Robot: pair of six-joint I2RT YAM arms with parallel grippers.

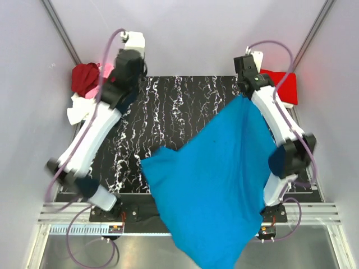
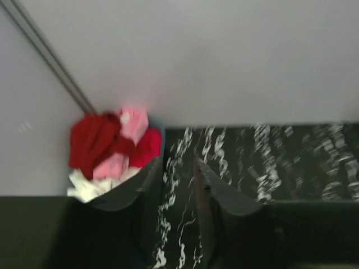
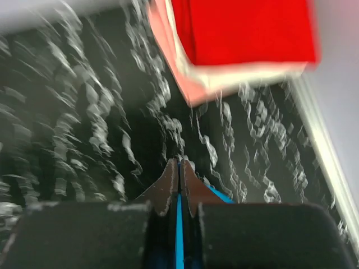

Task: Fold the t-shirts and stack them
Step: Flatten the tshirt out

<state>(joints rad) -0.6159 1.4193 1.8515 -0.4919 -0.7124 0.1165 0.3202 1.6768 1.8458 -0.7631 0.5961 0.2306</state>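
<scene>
**Mia:** While the right gripper (image 3: 179, 165) pinches one corner of the blue t-shirt (image 1: 213, 185), where is the rest of it?

**Ben:** It hangs down from that corner at the far right of the table (image 1: 168, 112), spreads over the right side, and flops past the near edge.

**Mia:** Is the pinch good?

**Ben:** The two fingers are squeezed together with a thin strip of blue between them. That picture is blurry, so maybe it is only a small bit of cloth.

**Mia:** So what could go wrong?

**Ben:** The shirt could slip out if the right arm (image 1: 280, 129) pulls fast. The part hanging off the edge could drag it all off the table. It also lies under that arm, so it might catch there.

**Mia:** And the left gripper (image 2: 178, 165)?

**Ben:** Its fingers are apart and hold nothing. It points at the far wall, to the right of the messy pile of shirts (image 2: 106, 148) in the far left corner. The red folded stack (image 3: 247, 28) sits far right.
</scene>
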